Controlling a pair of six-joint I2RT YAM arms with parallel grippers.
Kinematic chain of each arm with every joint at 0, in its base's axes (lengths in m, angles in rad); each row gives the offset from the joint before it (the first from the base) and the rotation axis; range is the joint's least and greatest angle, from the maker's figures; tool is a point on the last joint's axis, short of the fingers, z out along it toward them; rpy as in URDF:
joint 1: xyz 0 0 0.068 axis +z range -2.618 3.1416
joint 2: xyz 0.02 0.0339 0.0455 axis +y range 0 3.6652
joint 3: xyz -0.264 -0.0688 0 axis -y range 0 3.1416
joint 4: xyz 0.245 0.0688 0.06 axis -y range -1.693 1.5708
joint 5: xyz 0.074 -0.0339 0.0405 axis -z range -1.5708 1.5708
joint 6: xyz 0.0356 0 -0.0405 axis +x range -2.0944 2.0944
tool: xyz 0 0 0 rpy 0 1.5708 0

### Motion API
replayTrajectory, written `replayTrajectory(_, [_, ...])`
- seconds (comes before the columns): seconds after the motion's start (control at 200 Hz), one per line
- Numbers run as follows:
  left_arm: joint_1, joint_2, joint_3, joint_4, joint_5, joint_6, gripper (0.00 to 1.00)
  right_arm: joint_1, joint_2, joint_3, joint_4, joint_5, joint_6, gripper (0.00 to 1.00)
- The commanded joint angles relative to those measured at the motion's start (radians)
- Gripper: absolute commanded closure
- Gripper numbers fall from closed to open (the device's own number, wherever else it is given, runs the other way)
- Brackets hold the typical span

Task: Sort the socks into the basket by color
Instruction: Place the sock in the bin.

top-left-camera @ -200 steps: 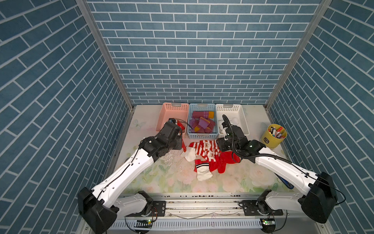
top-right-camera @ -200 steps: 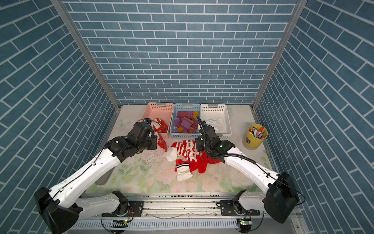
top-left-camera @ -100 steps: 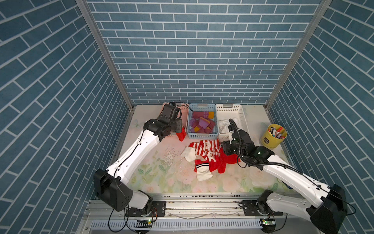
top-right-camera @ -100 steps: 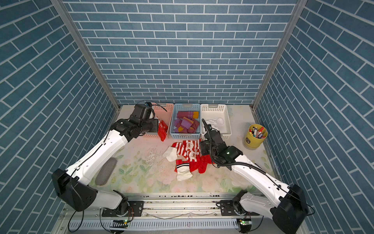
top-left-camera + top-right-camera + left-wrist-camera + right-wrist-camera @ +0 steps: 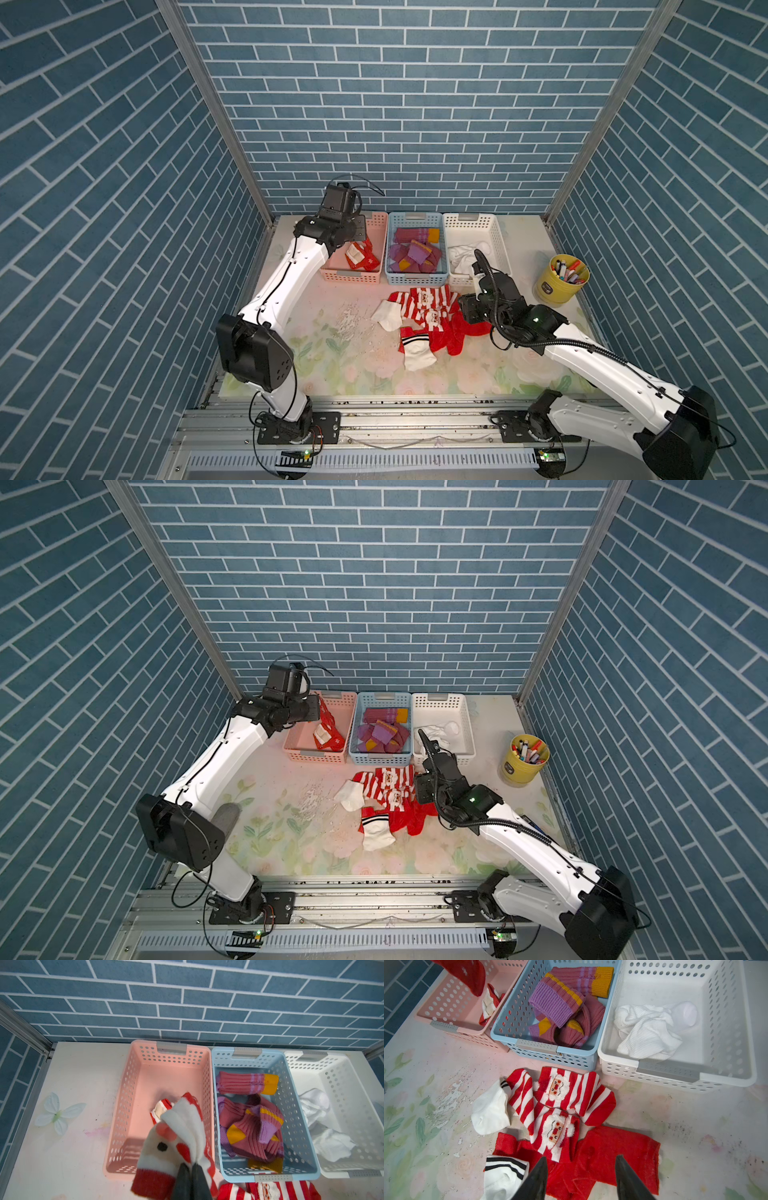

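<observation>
Left wrist view shows your left fingers (image 5: pixel 185 1174) clenched on one red Santa sock (image 5: pixel 176 1140), which hangs over the pink basket (image 5: pixel 133 1084). One more red sock (image 5: pixel 161 1108) lies inside that basket. You have three baskets in a row: pink, then the blue basket (image 5: pixel 291 1105), then the white basket (image 5: pixel 342 1084). At least three purple socks (image 5: pixel 249 1126) fill the blue one, and the white one holds a heap of white socks (image 5: pixel 648 1030) you cannot count. Your right fingers (image 5: pixel 538 1176) hang released and empty above the desk (image 5: pixel 675 1126) pile. That pile has two striped Santa socks (image 5: pixel 556 1086), two black-cuffed socks (image 5: pixel 490 1109) and some plain red fabric (image 5: pixel 618 1151).
</observation>
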Motion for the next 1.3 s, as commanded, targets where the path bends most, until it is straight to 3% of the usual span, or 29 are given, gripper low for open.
replayTrajectory(0.0, [0.044,0.032,0.017,0.058,0.063,0.008,1.0,-0.002,-0.014,-0.001,-0.024,0.009,0.048,0.47])
replayTrajectory(0.34, [0.138,0.154,0.048,0.142,0.182,-0.025,1.0,-0.002,-0.034,0.007,-0.054,0.026,0.048,0.47])
replayTrajectory(0.725, [0.186,0.298,0.265,0.138,0.302,-0.065,0.98,-0.002,-0.031,0.026,-0.073,0.037,0.045,0.47])
replayTrajectory(0.865, [0.195,0.342,0.248,0.173,0.339,-0.113,0.98,-0.003,-0.027,0.024,-0.074,0.037,0.046,0.47])
replayTrajectory(1.075, [0.194,0.349,0.092,0.241,0.319,-0.181,0.96,-0.002,-0.027,0.017,-0.069,0.035,0.05,0.47])
replayTrajectory(1.225, [0.192,0.33,0.003,0.247,0.304,-0.201,0.9,-0.002,-0.032,0.012,-0.068,0.037,0.048,0.47])
replayTrajectory(1.295, [0.192,0.317,-0.035,0.252,0.288,-0.202,0.83,-0.002,-0.03,0.009,-0.063,0.035,0.049,0.47])
